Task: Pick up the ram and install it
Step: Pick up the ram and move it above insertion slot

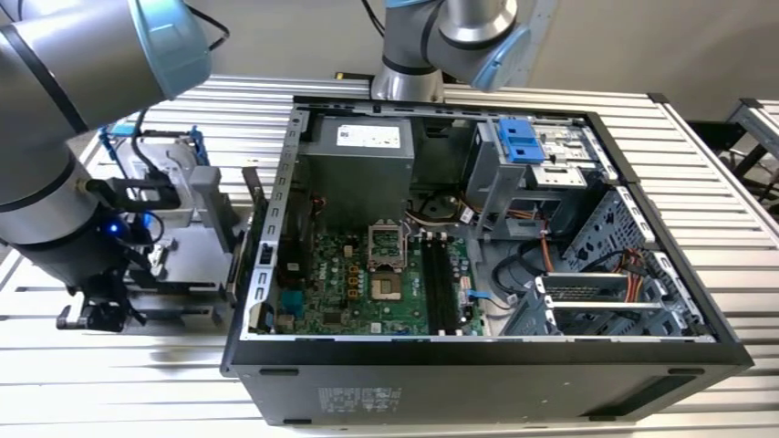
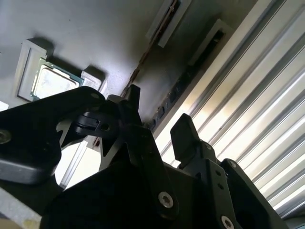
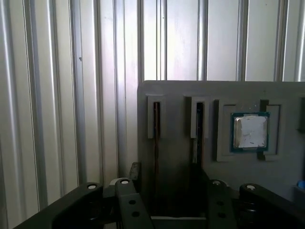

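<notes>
The ram [image 3: 156, 138] stands on edge in a narrow slot of the grey parts holder [image 3: 176, 95], showing as a thin brownish strip. A second slot [image 3: 197, 133] beside it holds another dark thin edge. In the second wrist view the ram [image 2: 161, 26] runs along its slot toward the fingers. My gripper [image 3: 169, 191] is open just above the holder, its black fingers [image 3: 135, 174] apart on either side of the two slots and holding nothing. In the exterior view the gripper [image 1: 109, 306] hangs at the exterior view's left, beside the open computer case [image 1: 487, 356].
A square silver processor chip [image 3: 250, 132] lies in a recess of the holder beside the slots. Inside the case, the green motherboard [image 1: 353, 283] has long black slots [image 1: 439, 278]. A blue-framed drive [image 1: 159, 173] stands behind the holder. Everything rests on a ribbed metal table [image 1: 718, 182].
</notes>
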Robot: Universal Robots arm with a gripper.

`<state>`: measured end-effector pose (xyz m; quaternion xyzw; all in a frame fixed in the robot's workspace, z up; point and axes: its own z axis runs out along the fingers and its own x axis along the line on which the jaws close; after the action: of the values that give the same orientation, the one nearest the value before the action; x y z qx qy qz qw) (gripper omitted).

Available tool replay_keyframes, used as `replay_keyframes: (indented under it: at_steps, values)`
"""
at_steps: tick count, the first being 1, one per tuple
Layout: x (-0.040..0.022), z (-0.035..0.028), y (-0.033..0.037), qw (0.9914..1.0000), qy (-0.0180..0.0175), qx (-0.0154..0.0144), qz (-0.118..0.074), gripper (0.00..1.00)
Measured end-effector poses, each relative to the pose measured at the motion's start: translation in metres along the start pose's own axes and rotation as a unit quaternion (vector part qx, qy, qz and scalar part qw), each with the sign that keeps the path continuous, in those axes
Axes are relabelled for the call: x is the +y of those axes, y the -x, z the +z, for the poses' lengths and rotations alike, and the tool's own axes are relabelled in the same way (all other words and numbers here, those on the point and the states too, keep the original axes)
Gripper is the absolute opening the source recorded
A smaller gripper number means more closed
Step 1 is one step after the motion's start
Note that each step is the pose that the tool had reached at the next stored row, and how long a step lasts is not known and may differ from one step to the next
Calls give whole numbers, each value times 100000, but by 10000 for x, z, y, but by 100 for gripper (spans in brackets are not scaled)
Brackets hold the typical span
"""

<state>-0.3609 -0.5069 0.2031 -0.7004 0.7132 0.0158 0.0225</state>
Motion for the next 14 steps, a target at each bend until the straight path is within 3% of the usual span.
replay_keyframes:
  at_steps: [5,14]
  values:
    - [91,-2,-10,100000,2,-63,24,100]
    - [94,38,-78,100000,-2,-66,55,100]
